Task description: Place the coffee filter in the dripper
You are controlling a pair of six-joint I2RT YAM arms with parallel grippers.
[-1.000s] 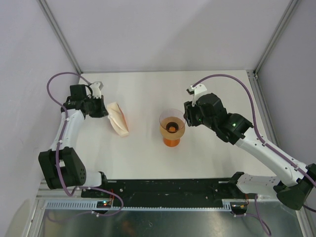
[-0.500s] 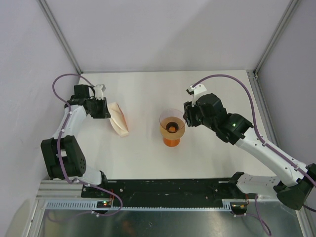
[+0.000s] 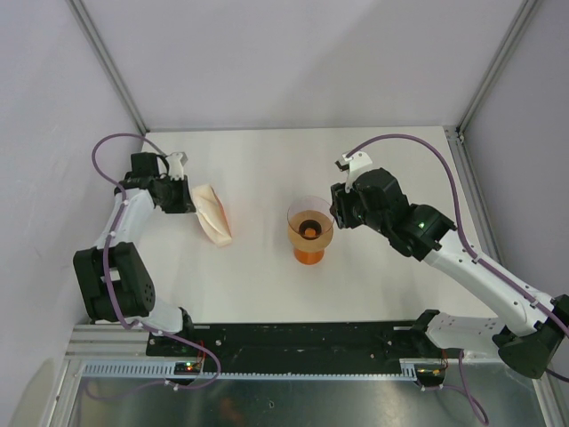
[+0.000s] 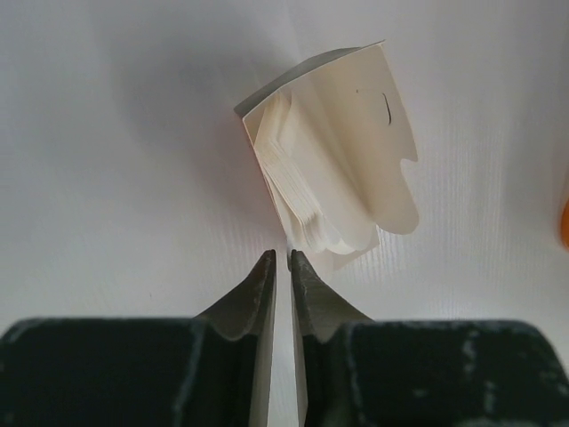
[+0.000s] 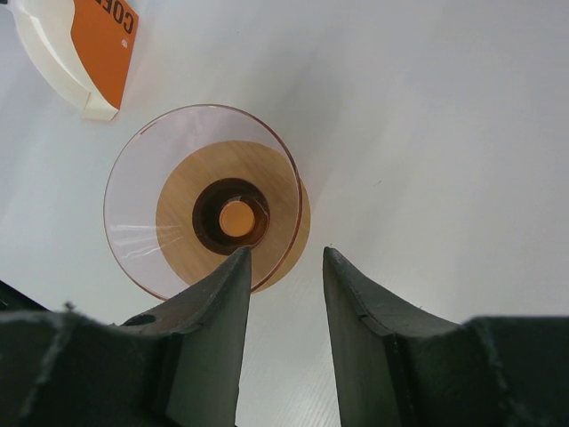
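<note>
The dripper [image 3: 310, 216] is a translucent pinkish funnel standing upright at mid-table on an orange base; in the right wrist view its round rim [image 5: 133, 231] faces up and it is empty. My right gripper [image 5: 286, 252] is open, one finger over the rim's right side and the other outside it. It shows in the top view too [image 3: 338, 213]. A cream stack of folded filters [image 4: 333, 178] lies in its open sleeve left of the dripper [image 3: 213, 215]. No single loose filter shows. My left gripper [image 4: 282, 255] is shut, its tips at the stack's near edge [image 3: 189, 203].
The orange-printed end of the filter sleeve [image 5: 102, 40] shows at the top left of the right wrist view. Frame posts [image 3: 107, 62] and grey walls bound the white table [image 3: 267, 160] on three sides. The arm bases sit on the black rail [image 3: 302, 342] at the near edge.
The left arm's elbow has swung and its gripper has shifted slightly along the stack's left edge. The right arm, dripper and stack have not moved.
</note>
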